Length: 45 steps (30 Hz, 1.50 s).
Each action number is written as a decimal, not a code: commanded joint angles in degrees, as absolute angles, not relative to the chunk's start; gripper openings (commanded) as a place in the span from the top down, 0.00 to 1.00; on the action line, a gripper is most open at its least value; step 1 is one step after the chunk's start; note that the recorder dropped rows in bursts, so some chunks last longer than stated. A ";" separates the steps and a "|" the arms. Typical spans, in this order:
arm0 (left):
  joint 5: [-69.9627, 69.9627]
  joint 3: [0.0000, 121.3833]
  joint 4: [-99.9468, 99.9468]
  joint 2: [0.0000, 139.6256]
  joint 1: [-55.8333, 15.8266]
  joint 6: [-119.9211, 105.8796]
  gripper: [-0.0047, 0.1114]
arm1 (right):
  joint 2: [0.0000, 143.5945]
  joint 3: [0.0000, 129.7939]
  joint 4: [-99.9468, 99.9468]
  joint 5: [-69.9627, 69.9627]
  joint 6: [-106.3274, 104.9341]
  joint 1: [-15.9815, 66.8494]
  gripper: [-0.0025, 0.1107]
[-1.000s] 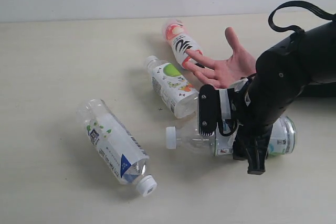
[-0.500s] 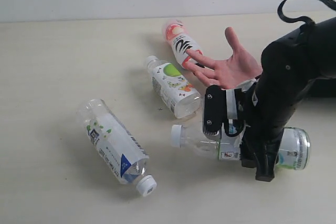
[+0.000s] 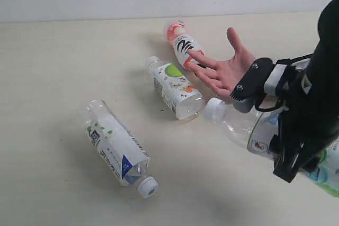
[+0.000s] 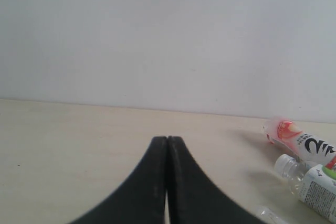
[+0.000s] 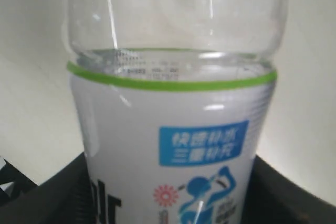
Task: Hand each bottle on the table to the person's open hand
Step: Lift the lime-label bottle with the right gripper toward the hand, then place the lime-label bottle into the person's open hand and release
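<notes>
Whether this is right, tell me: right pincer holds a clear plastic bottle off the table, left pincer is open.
No: the left pincer is shut, as the left wrist view shows. The right pincer does hold the clear plastic bottle.

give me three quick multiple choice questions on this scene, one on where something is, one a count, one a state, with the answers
1. Where is the pink-red bottle?
A) lying on the table beside the person's open hand
B) in a gripper
C) standing upright

2. How many bottles lie on the table?
A) two
B) three
C) four

3. How is the left gripper?
A) wide open
B) shut on a bottle
C) shut, empty

Answers:
1 A, it lies flat by the hand.
2 B, the fourth bottle is held off the table in the right gripper.
3 C, its jaws are together with nothing between them.
</notes>
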<state>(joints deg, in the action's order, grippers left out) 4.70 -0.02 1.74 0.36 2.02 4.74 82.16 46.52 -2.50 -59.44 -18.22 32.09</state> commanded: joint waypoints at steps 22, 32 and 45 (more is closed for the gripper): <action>4.78 0.00 1.92 0.00 2.18 4.61 0.96 | 96.64 68.51 -5.56 -54.31 6.94 24.30 0.98; 4.78 0.00 1.92 0.00 2.18 4.61 0.96 | 104.91 73.95 -5.56 -54.02 6.65 24.30 0.98; 4.78 0.00 1.92 0.00 2.18 4.61 0.96 | 105.86 73.95 -5.56 -54.11 6.65 24.30 0.72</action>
